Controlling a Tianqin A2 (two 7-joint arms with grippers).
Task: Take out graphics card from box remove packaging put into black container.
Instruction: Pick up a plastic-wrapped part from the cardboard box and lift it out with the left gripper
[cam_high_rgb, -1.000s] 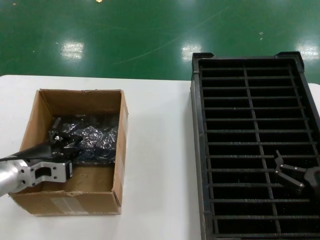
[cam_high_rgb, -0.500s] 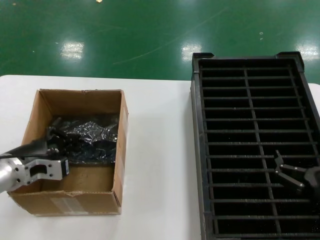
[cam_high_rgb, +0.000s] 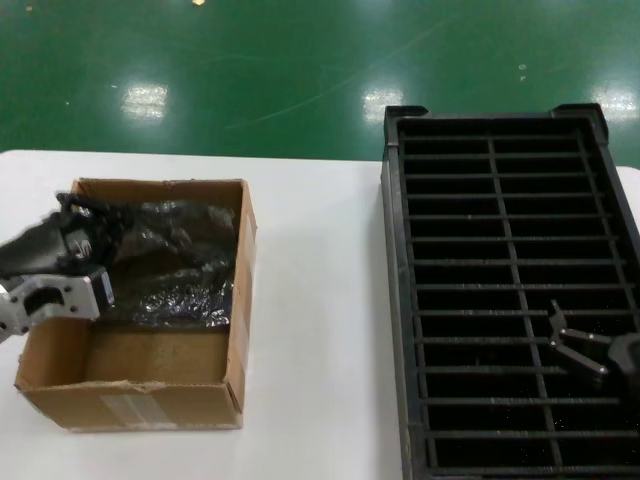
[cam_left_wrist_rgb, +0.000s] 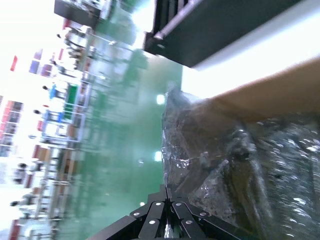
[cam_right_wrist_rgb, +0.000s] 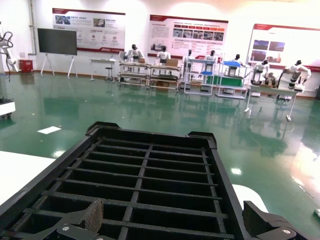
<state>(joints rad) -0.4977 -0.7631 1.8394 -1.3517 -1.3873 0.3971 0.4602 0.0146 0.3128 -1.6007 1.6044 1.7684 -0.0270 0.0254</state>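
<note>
The brown cardboard box stands on the white table at my left. My left gripper is shut on one edge of the crinkly anti-static bag and holds that end up over the box's left wall, while the rest of the bag hangs into the box. In the left wrist view the closed gripper pinches the bag beside the box wall. The graphics card is hidden inside the bag. My right gripper is open and empty over the black container. In the right wrist view it hovers above the container's slots.
The bare box floor shows in front of the bag. White table lies between box and container. Green floor is beyond the table's far edge. The container shows far off in the left wrist view.
My left gripper has risen and moved left and back, pulling the bag's end up out of the box. The right arm has not moved.
</note>
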